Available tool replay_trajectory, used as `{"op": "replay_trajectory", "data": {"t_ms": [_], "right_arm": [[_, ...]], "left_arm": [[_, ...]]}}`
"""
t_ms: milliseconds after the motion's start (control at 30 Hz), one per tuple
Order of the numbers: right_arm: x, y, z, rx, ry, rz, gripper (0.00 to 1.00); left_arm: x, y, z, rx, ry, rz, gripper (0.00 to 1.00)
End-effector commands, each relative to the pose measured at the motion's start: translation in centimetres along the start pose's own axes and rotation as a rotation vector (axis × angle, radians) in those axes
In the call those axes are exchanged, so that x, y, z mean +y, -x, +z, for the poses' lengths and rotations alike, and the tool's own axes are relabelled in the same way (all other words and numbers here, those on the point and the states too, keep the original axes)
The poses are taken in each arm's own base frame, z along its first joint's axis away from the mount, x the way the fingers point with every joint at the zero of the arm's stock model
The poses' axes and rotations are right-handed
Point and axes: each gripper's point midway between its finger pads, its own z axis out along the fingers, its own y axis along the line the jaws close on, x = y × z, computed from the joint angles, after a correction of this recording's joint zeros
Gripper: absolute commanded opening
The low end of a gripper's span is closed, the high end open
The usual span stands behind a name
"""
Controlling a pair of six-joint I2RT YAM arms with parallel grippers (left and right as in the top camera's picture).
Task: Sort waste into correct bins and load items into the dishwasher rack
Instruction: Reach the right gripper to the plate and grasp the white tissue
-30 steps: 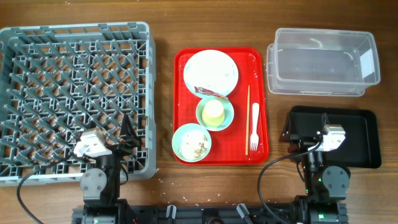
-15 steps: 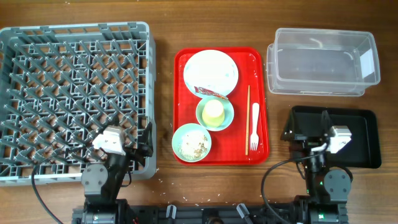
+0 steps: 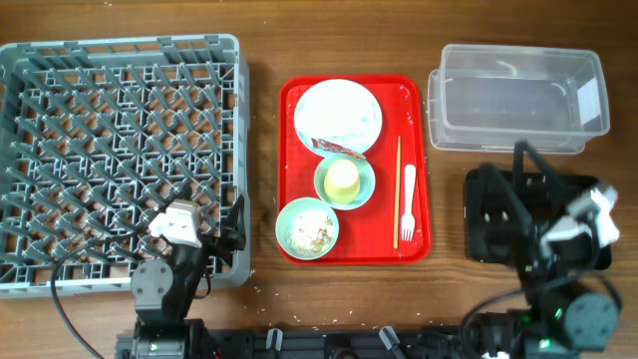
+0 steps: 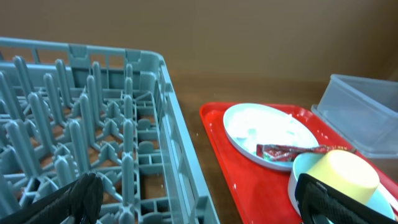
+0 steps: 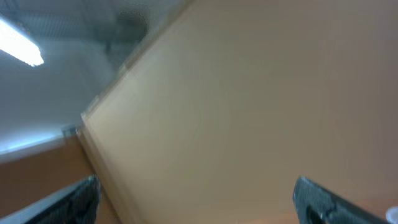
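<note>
The grey dishwasher rack [image 3: 120, 150] fills the left. The red serving tray [image 3: 419, 100] holds the white plate [image 3: 337, 115], a red wrapper [image 3: 329, 148], a teal bowl [image 3: 365, 189] with the yellow cup [image 3: 344, 178] in it, a teal bowl [image 3: 295, 211] with rice-like scraps [image 3: 309, 234], a white fork [image 3: 408, 204] and a wooden stick [image 3: 398, 184]. I cannot make out a napkin. My left gripper [image 3: 221, 221] [image 4: 202, 205] is open at the rack's front right corner. My right gripper [image 3: 513, 194] [image 5: 199, 205] is open, raised and blurred over the black tray [image 3: 593, 194].
The clear tub [image 3: 518, 98] stands at the back right, behind the black tray. The left wrist view shows the rack [image 4: 93, 124], plate [image 4: 267, 127], wrapper [image 4: 286, 149], cup [image 4: 342, 171] and tub [image 4: 367, 106]. The right wrist view shows only wall and ceiling.
My right arm has lifted and swung right, tilting its camera upward. My left arm shifted right a second ago and has stayed still since.
</note>
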Motion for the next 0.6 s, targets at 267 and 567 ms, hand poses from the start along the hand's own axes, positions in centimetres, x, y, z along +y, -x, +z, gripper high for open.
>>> {"op": "replay_trajectory", "data": {"t_ms": [267,567], "right_arm": [[-0.6,-9.1,14.0,0.891,-0.009,-0.339,1.0],[-2.7,-22.0,16.7,1.338,-0.088,-0.404,1.0]], "left_arm": [[0.1,-1.0,0.0,0.04,-0.002,0.004,1.0],[0.1,-1.0,0.0,0.039,-0.001,0.004,1.0]]}}
